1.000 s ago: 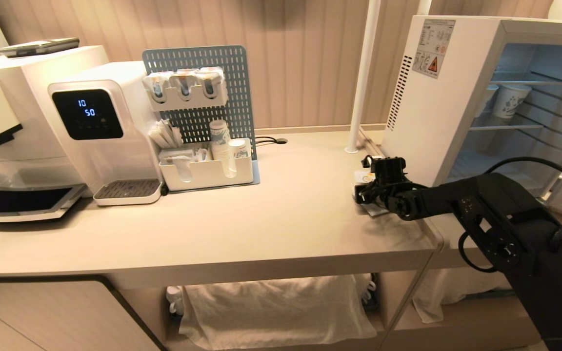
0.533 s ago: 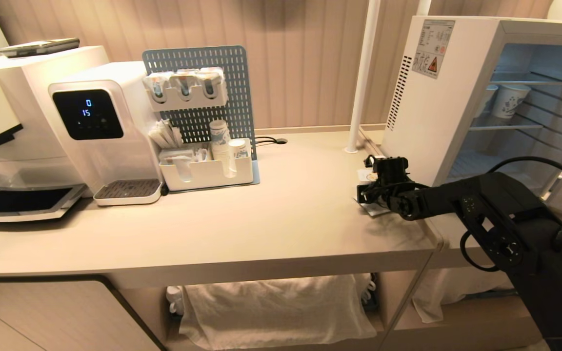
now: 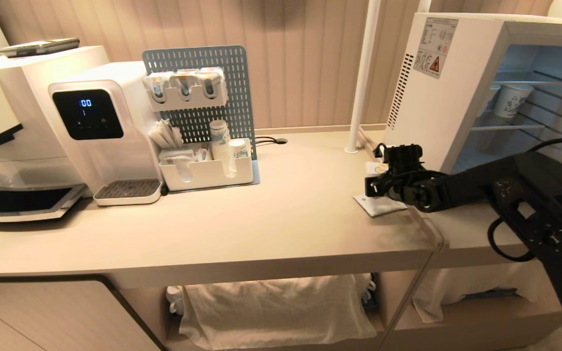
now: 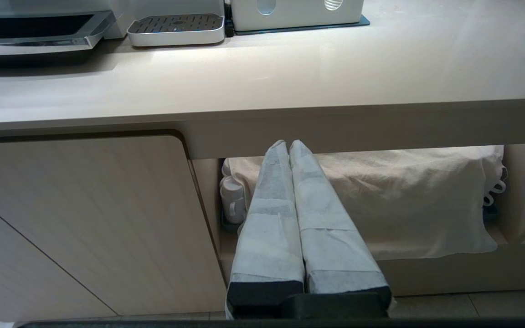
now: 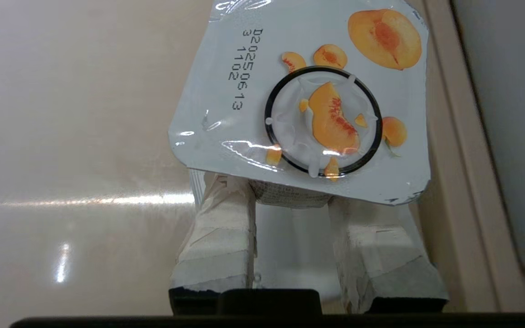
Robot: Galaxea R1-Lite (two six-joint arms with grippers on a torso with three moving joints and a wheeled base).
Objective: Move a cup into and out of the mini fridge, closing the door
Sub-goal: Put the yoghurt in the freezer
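Right pincer (image 5: pixel 290 200) clamped on the cup (image 5: pixel 303 100), one taped finger (image 5: pixel 219 218) on each side of the body, just under the overhanging foil lid. In the head view the cup (image 3: pixel 377 168) sits beside the mini fridge (image 3: pixel 437 97), above a pale square mat (image 3: pixel 378 204) near the right edge of the surface (image 3: pixel 261 224); whether its base touches the mat cannot be told. Fridge stands open, paper cups (image 3: pixel 510 100) already on an upper wire shelf; the door itself is not clearly in view. Left pincer (image 4: pixel 290 150) closed and empty, parked below the surface edge, in front of the draped cloth (image 4: pixel 404 200).

Risks, as judged:
- Grip is low and on a thin-walled body; too much squeeze could buckle it or strain the foil seal.
- Wide lid rim may snag the fridge's front frame or a wire shelf on the way in.
- Cup starts close to the fridge's side wall; a tight swing could knock it there.
- Paper cups on the shelf could be toppled if the cup goes in at that level.
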